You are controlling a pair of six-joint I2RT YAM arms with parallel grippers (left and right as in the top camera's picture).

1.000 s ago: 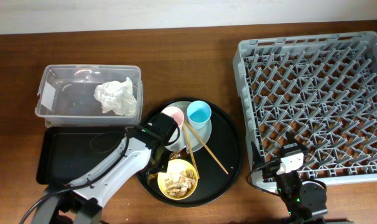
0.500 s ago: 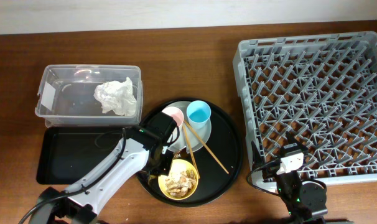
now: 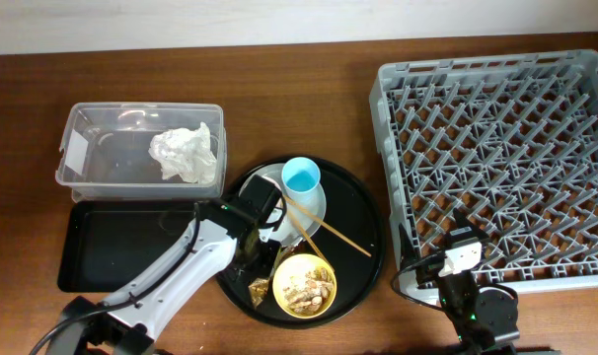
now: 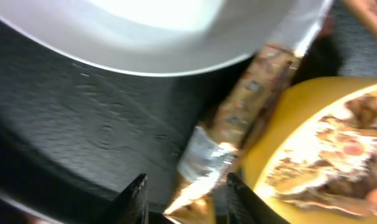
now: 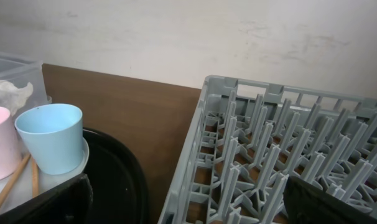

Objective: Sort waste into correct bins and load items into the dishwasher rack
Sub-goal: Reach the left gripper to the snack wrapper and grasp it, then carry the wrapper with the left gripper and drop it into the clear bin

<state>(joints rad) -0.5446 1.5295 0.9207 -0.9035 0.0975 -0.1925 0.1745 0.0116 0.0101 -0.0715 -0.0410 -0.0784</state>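
My left gripper (image 3: 252, 266) (image 4: 185, 202) is open over the round black tray, its fingers on either side of the lower end of the gold-brown wrapper (image 4: 238, 121) (image 3: 260, 288). The wrapper lies between the pale plate (image 4: 163, 31) (image 3: 314, 204) and the yellow bowl (image 3: 305, 284) (image 4: 300, 118), which holds food scraps (image 3: 304, 289). The blue cup (image 3: 301, 177) (image 5: 51, 137) stands on the plate. The pink cup (image 5: 2, 149) is hidden under my left arm in the overhead view. Chopsticks (image 3: 329, 232) lie across the plate. The napkin (image 3: 186, 153) is in the clear box (image 3: 82, 148). My right gripper (image 3: 464, 251) (image 5: 188, 205) is open and empty at the rack's (image 3: 496, 158) front left corner.
The shallow black tray (image 3: 112, 247) lies in front of the clear box, partly under my left arm. The round black tray (image 3: 363, 237) sits between it and the rack. A wall runs behind the table.
The yellow bowl has slid right, uncovering the wrapper at its left. The plate and blue cup have shifted left, the chopsticks' free ends up and right. The right arm has not moved.
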